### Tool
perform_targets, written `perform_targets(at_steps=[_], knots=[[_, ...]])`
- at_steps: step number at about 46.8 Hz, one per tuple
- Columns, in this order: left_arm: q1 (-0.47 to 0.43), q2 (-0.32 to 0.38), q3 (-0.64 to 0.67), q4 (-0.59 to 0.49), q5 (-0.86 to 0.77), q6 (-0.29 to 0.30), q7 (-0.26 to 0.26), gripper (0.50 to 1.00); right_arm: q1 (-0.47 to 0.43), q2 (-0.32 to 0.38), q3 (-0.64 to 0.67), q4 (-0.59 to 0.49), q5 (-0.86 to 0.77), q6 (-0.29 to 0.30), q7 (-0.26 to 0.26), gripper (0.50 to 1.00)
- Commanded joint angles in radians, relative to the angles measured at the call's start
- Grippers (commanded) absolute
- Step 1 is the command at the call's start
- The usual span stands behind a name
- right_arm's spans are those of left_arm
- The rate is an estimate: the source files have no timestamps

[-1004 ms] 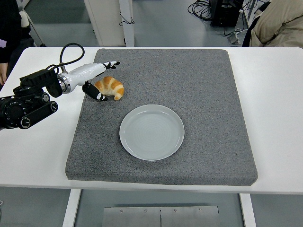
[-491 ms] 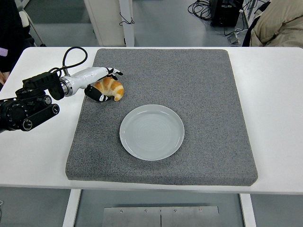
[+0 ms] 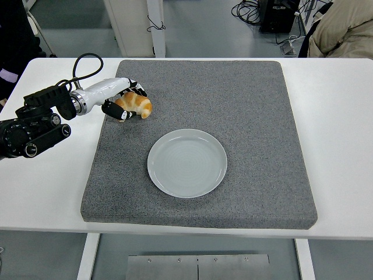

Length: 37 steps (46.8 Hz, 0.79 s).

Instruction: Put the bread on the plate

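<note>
One arm alone is in view, the left, coming in from the left edge over the white table (image 3: 46, 186); its black body is cut off by the frame, and a black cable (image 3: 81, 64) loops above the wrist. The left hand (image 3: 119, 99) has its fingers curled round the bread (image 3: 135, 105), a golden croissant, over the far left corner of the grey mat (image 3: 256, 128). The hand covers the croissant's left end, and whether the bread touches the mat or is lifted just clear of it cannot be made out. Right and nearer, well apart from the bread, the pale plate (image 3: 186, 163) lies bare on the mat. At the top right corner a person's beige sleeve (image 3: 344, 29) is partly cut off.
</note>
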Motion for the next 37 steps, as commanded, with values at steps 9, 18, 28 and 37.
perform_targets(at_steps=[9,18,28,37], knots=[[-0.075,0.041,-0.009,-0.003,-0.053,-0.034,-0.030,0.545,0.000,0.000,0.000,0.000,0.000,0.000,0.000,1.000],[-0.110,0.084,-0.020,-0.023,-0.069,-0.071,-0.072,0.546,0.000,0.000,0.000,0.000,0.000,0.000,0.000,1.000],[-0.145,0.130,-0.026,-0.066,-0.066,-0.074,-0.079,0.549,0.000,0.000,0.000,0.000,0.000,0.000,0.000,1.000],[-0.167,0.157,-0.026,-0.146,-0.056,-0.072,-0.070,0.554,0.000,0.000,0.000,0.000,0.000,0.000,0.000,1.000]])
